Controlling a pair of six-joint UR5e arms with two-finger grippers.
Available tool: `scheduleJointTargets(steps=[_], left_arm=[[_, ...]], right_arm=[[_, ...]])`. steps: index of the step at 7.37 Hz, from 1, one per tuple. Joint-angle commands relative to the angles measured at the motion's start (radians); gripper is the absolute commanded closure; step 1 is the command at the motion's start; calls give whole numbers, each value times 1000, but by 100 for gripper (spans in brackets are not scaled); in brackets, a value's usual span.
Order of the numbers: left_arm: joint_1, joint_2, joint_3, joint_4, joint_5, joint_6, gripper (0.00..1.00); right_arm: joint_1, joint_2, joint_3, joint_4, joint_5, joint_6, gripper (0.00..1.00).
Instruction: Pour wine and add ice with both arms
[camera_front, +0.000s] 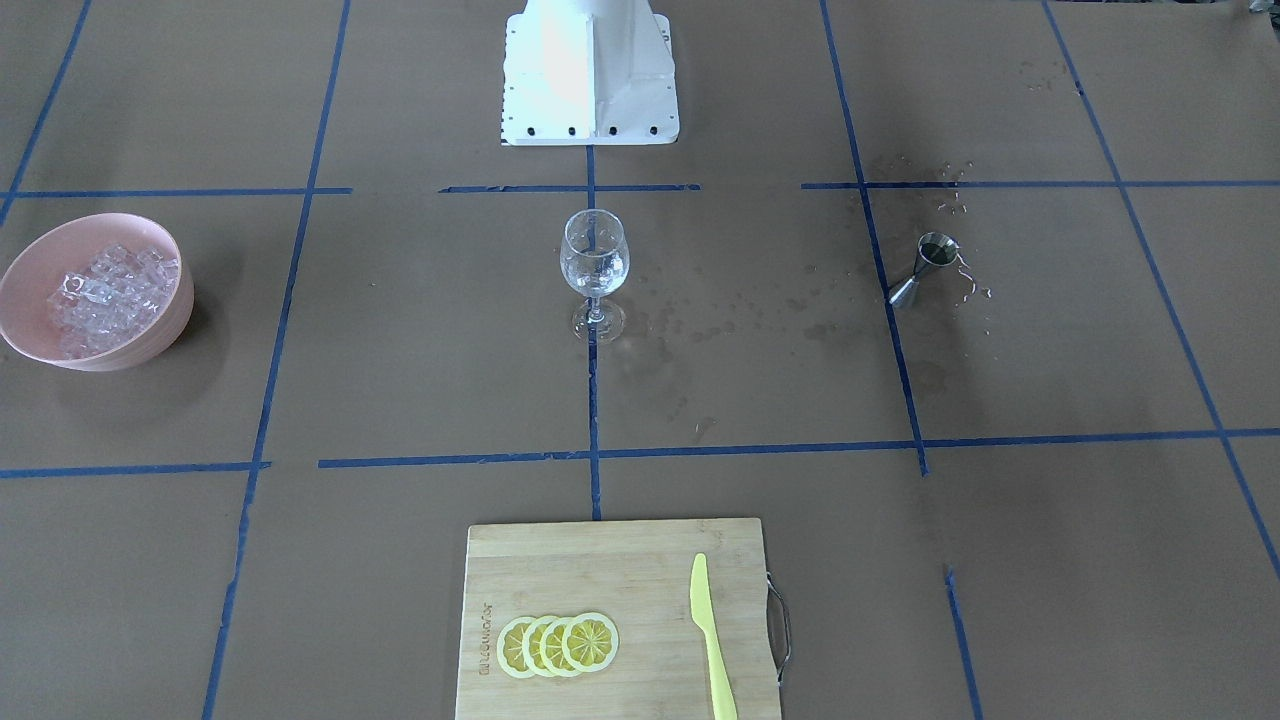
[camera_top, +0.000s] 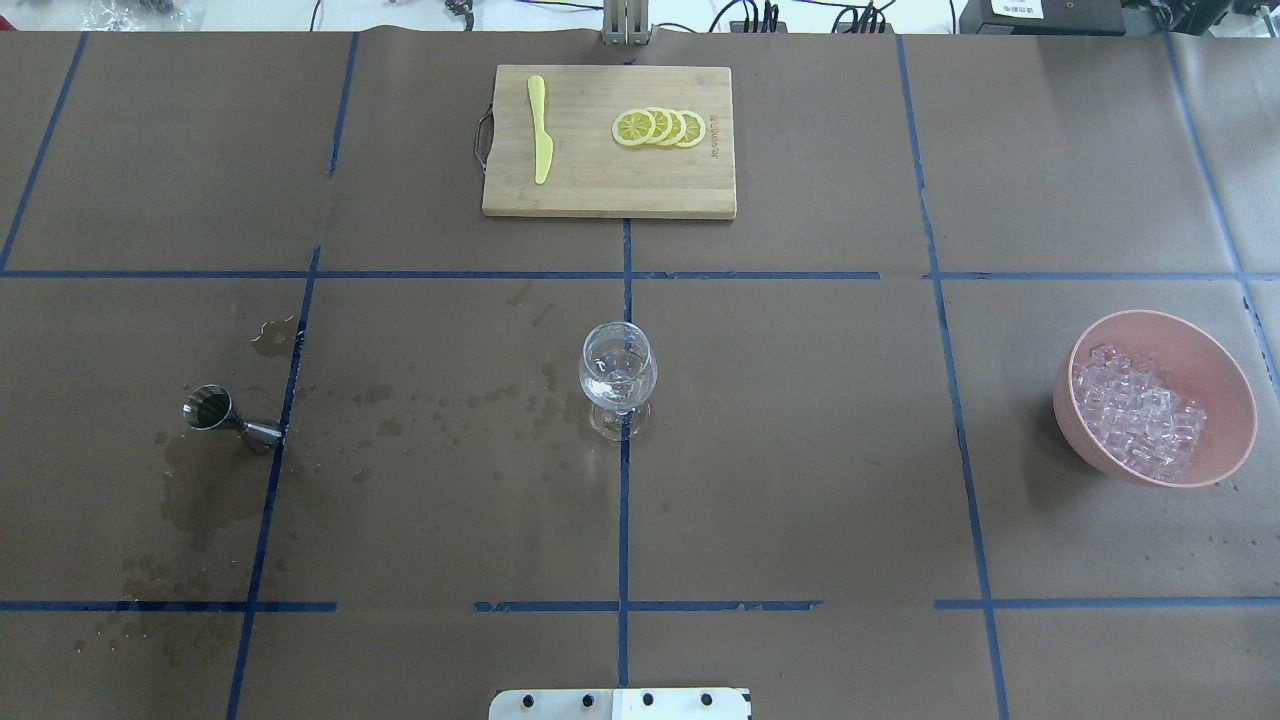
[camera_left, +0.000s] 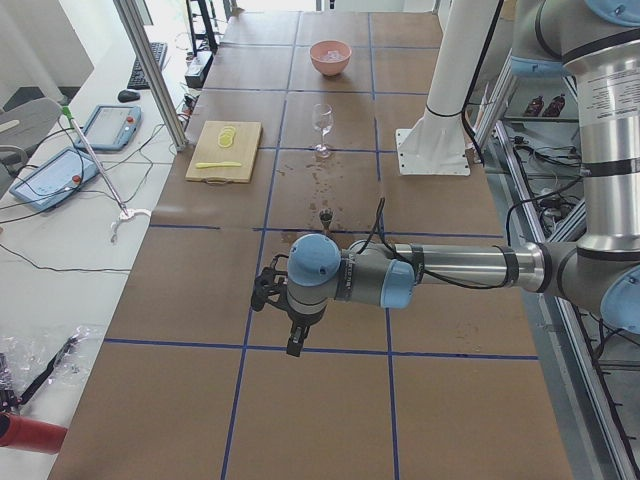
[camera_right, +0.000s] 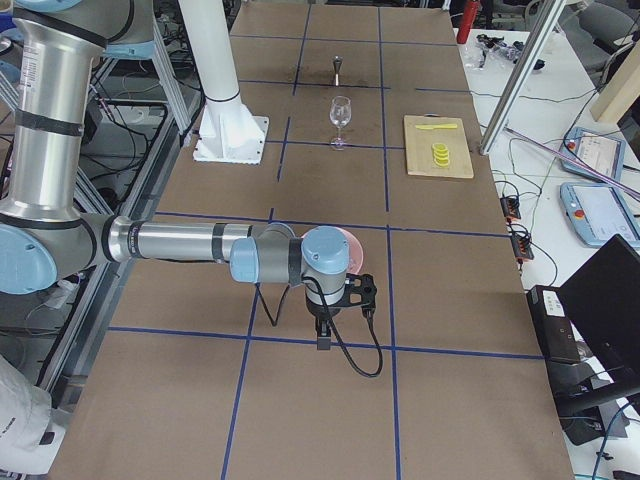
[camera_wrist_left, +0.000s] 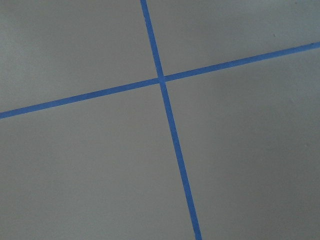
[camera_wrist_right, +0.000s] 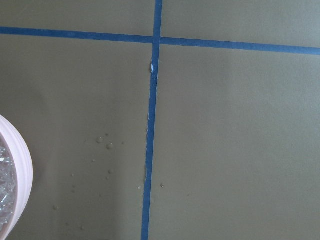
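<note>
A clear wine glass (camera_front: 594, 262) (camera_top: 618, 380) stands upright at the table's middle; clear glints show in its bowl, and I cannot tell wine from ice there. The ice (camera_front: 108, 296) (camera_top: 1140, 412) is heaped in a pink bowl (camera_front: 150, 345) (camera_top: 1215, 365) on the robot's right. On the robot's left a steel jigger (camera_front: 925, 268) (camera_top: 225, 417) stands on wet paper. The left gripper (camera_left: 297, 345) hangs beyond the jigger at the table's left end, and the right gripper (camera_right: 324, 340) hangs by the bowl at the right end. Whether either is open or shut, I cannot tell.
A bamboo cutting board (camera_front: 560, 560) (camera_top: 600, 190) at the far edge carries lemon slices (camera_top: 658, 127) and a yellow knife (camera_top: 540, 130). Wet spots (camera_top: 450, 400) darken the paper between jigger and glass. The white base block (camera_front: 588, 75) stands at the robot's side. Blue tape lines grid the table.
</note>
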Motion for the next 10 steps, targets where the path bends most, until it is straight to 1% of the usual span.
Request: scheduleJointTargets(steps=[1, 3, 4, 5, 6, 7, 8, 9, 10], left_arm=[[0, 1, 3, -1, 0, 4, 0], [0, -2, 0, -14, 8, 3, 0], [0, -4, -8, -36, 6, 1, 0], [0, -5, -14, -69, 0, 3, 0], [0, -19, -3, -150, -1, 0, 0], [0, -25, 11, -276, -1, -3, 0], [0, -16, 12, -391, -1, 0, 0], [0, -18, 20, -519, 3, -8, 0], [0, -57, 55, -621, -1, -100, 0]], right_arm=[[0, -1, 9, 1, 0, 0, 0], [0, 4, 15, 4, 3, 2, 0], [0, 10, 50, 6, 18, 11, 0], [-2, 13, 71, 7, 11, 12, 0], [-2, 14, 70, 12, 11, 15, 0], [0, 14, 68, 42, 11, 14, 0], [0, 5, 65, 117, 14, 17, 0], [0, 1, 61, 149, 14, 24, 0], [0, 4, 59, 150, 14, 25, 0]])
